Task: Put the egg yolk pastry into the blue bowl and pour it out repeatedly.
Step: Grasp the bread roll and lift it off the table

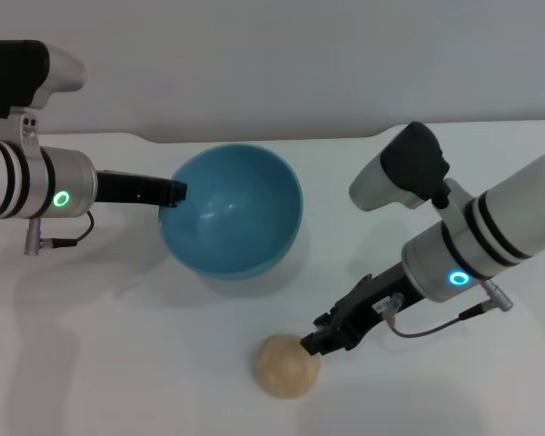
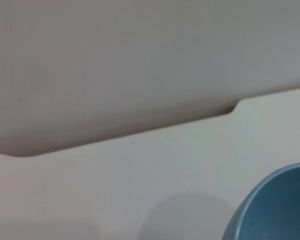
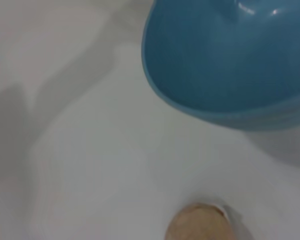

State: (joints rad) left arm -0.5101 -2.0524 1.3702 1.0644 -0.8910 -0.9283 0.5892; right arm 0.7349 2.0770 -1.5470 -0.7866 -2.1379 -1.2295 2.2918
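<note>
Down near the front of the white table (image 1: 118,363) sits the pastry (image 1: 286,365), a pale beige lump resting on the bare surface, outside the bowl (image 1: 232,211) and nearer to me than it. The right gripper (image 1: 313,343) has its dark tips right at the pastry's upper right side, touching it or very nearly; whether the fingers are wide, narrow or closed on it, I cannot tell. That arm comes in from the right, slanting down and to the left, a white forearm with black bands and a lit blue-green ring near the wrist, a thin cable looping below it.

The bowl is light blue, glossy inside, with nothing in it, and it looks tipped, its opening leaning toward the right. The left gripper (image 1: 171,193) is at the bowl's left rim, a black finger lying against the edge; it seems to pinch the rim, though the far side of the grip is hidden. Its arm reaches in level from the left, with the same bands and a green ring.

No brand can be read anywhere, but the right gripper carries a small white printed label.
</note>
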